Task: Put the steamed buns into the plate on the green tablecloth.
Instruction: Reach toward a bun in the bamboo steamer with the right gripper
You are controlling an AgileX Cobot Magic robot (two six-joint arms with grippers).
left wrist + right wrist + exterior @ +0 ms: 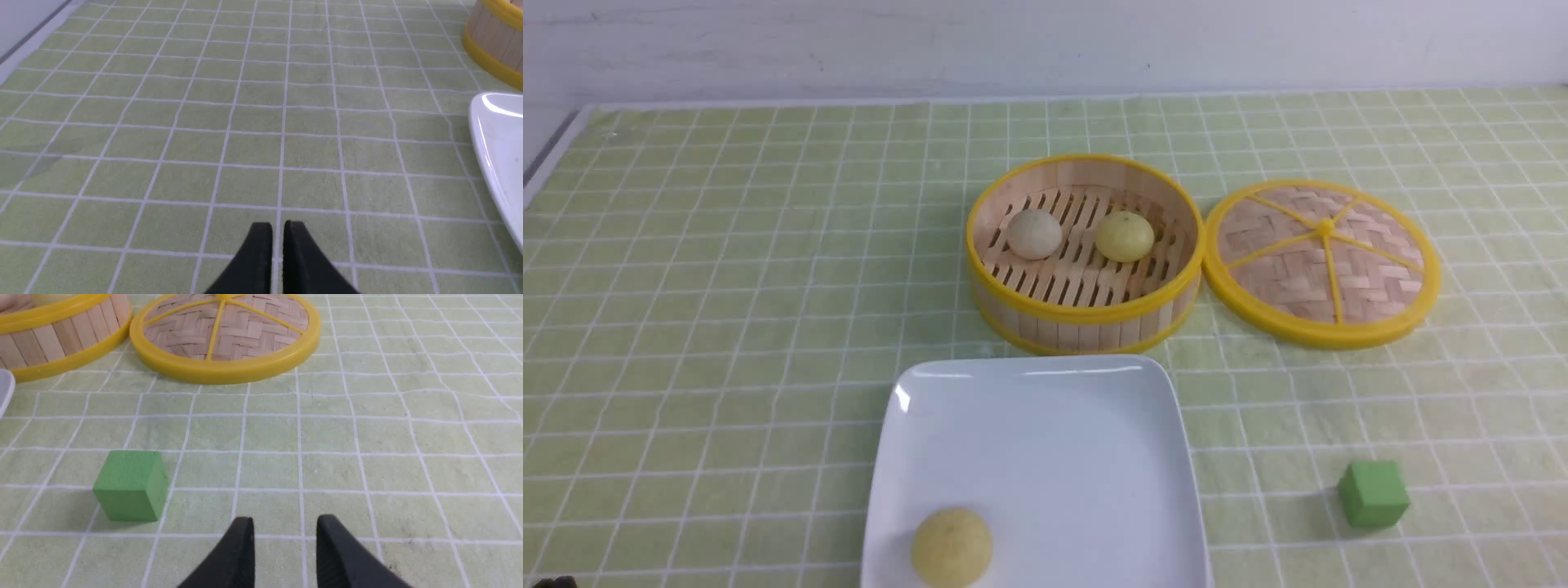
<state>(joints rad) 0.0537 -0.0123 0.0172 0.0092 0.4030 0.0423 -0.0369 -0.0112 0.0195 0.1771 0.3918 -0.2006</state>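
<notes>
White plate (1037, 457), pale yellow buns (1125, 236), off-white bun (1034, 234), white-gridged green cloth (727, 327), yellow-rimmed steamer (1086, 314), yellow-ribbed woven tan lid (1307, 278), green cube (1374, 494)

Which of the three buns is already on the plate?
The pale yellow bun on the white plate; the other yellow one and the off-white one sit in the steamer.

On your green tablecloth (727, 327), light with thin white grid lines, you have a glossy white square plate (1045, 457), flat near its front edge. Toward the plate's front left corner sits one domed pale yellow bun (952, 547); a second yellow bun (1124, 237) and an off-white one (1034, 234) rest upright, apart, in the steamer (1086, 331).
</notes>
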